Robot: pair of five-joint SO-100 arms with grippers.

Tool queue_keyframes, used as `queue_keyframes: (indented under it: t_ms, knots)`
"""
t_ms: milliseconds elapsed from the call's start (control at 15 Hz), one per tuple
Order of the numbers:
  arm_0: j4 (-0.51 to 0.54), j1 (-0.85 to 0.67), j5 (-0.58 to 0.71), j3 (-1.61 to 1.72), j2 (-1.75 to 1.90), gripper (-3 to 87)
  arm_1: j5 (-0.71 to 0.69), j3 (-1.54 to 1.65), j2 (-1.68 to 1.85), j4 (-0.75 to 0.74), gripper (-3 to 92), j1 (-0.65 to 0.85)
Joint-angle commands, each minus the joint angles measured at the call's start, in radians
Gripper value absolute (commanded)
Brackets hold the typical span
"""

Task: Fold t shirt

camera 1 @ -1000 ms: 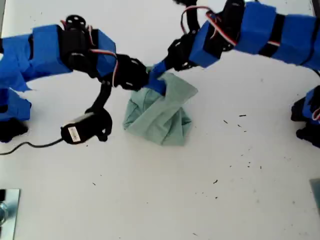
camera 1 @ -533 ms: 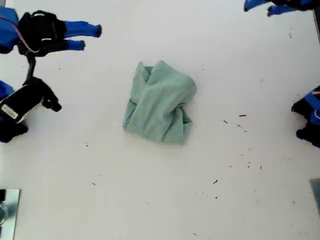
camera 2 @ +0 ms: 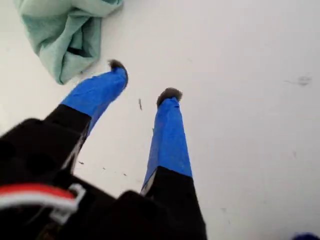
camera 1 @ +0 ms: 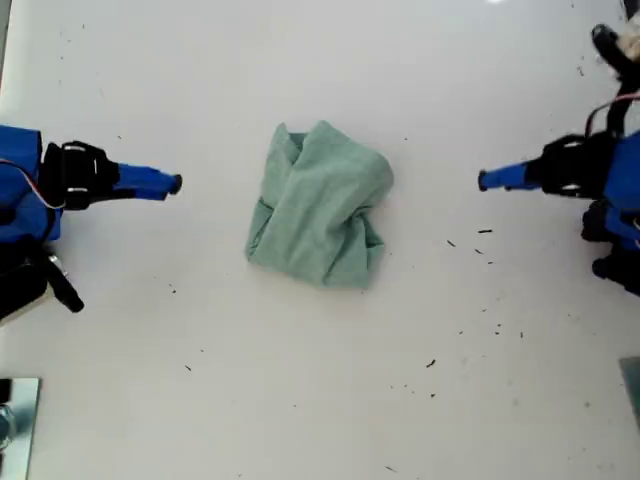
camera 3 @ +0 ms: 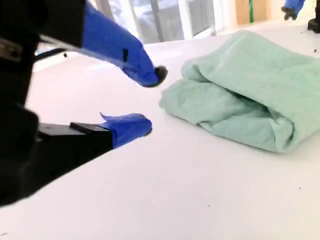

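The table is white and flat, with a few tiny dark specks on it. Behind it, the second wrist view shows bright windows.

At the exterior view's left is my second gripper. Its two blue fingers are spread apart and hold nothing. It points at the shirt but does not touch it.

In the middle of the exterior view lies the t shirt. It is pale green and bunched into a lumpy bundle with thick folds. It is not flat or tidy, so I think the folding is not really done.

At the exterior view's right is my first gripper. Its fingers are spread apart too, with bare table between them. It is well apart from the shirt.

The shirt looks soft, light and floppy. I think it will sag and slide when lifted, and it will not break. A good place to pinch it would be a loose edge or corner sticking out of the bundle, one on each side, so it can be pulled out flat.
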Motion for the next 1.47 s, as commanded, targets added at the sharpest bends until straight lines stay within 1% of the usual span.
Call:
queue_keyframes:
  t_ms: [0, 67, 133, 200, 267, 333, 400, 467, 533, 600, 667, 733, 867, 933, 1000, 1067, 1133, 1200, 1267, 1333, 1400]
  knots:
    - [-0.049, 0.086, -0.037, 0.091, 0.049, 9.5, 0.020, 0.107, 0.055, -0.172, 2.4, -0.120]
    - [-0.074, 0.101, -0.032, 0.137, 0.049, 10.9, -0.023, 0.084, 0.037, -0.235, 2.4, -0.123]
    - [-0.044, 0.107, -0.031, 0.133, 0.049, 11.2, -0.044, 0.069, 0.028, -0.258, 2.4, -0.123]
    - [-0.020, 0.086, -0.038, 0.133, 0.049, 11.3, -0.052, 0.064, 0.035, -0.249, 2.4, -0.123]
    - [-0.014, 0.054, -0.020, 0.130, 0.049, 11.3, -0.057, 0.063, 0.040, -0.239, 2.4, -0.126]
    - [-0.014, 0.028, -0.020, 0.130, 0.049, 11.3, -0.074, 0.049, 0.009, -0.304, 2.4, -0.155]
    - [-0.014, 0.008, -0.018, 0.130, 0.049, 11.3, -0.112, -0.015, -0.170, -0.482, 2.4, -0.190]
    - [-0.014, -0.006, -0.018, 0.130, 0.049, 11.3, -0.166, -0.190, -0.515, -0.635, 2.4, -0.229]
    - [-0.014, -0.011, -0.018, 0.130, 0.049, 11.3, -0.239, -0.440, -0.861, -0.696, 2.4, -0.272]
    - [-0.014, -0.011, -0.018, 0.130, 0.049, 11.3, -0.298, -0.661, -1.120, -0.719, 2.4, -0.298]
    - [-0.014, -0.011, -0.018, 0.130, 0.049, 11.3, -0.330, -0.828, -1.295, -0.716, 2.4, -0.314]
    - [-0.014, -0.009, -0.018, 0.130, 0.049, 11.3, -0.331, -0.908, -1.396, -0.719, 2.4, -0.319]
    - [-0.014, -0.009, -0.018, 0.130, 0.049, 11.3, -0.321, -0.904, -1.457, -0.769, 2.4, -0.298]
    - [-0.014, -0.009, -0.018, 0.130, 0.049, 11.3, -0.336, -0.888, -1.476, -0.790, 2.4, -0.245]
    - [-0.014, -0.009, -0.018, 0.130, 0.049, 11.3, -0.373, -0.896, -1.506, -0.795, 2.4, -0.149]
    - [-0.014, -0.009, -0.018, 0.130, 0.049, 11.3, -0.422, -0.919, -1.546, -0.808, 2.4, -0.011]
    - [-0.014, -0.009, -0.018, 0.130, 0.049, 11.3, -0.471, -0.951, -1.601, -0.871, 2.4, 0.146]
    - [-0.014, -0.009, -0.018, 0.130, 0.049, 11.3, -0.491, -1.028, -1.680, -0.905, 2.4, 0.287]
    - [-0.014, -0.008, -0.018, 0.130, 0.049, 11.3, -0.503, -1.115, -1.743, -0.897, 2.4, 0.374]
    - [-0.014, -0.008, -0.018, 0.130, 0.049, 11.3, -0.502, -1.193, -1.759, -0.824, 2.4, 0.405]
    - [-0.014, -0.008, -0.018, 0.130, 0.049, 11.3, -0.526, -1.243, -1.698, -0.718, 2.4, 0.383]
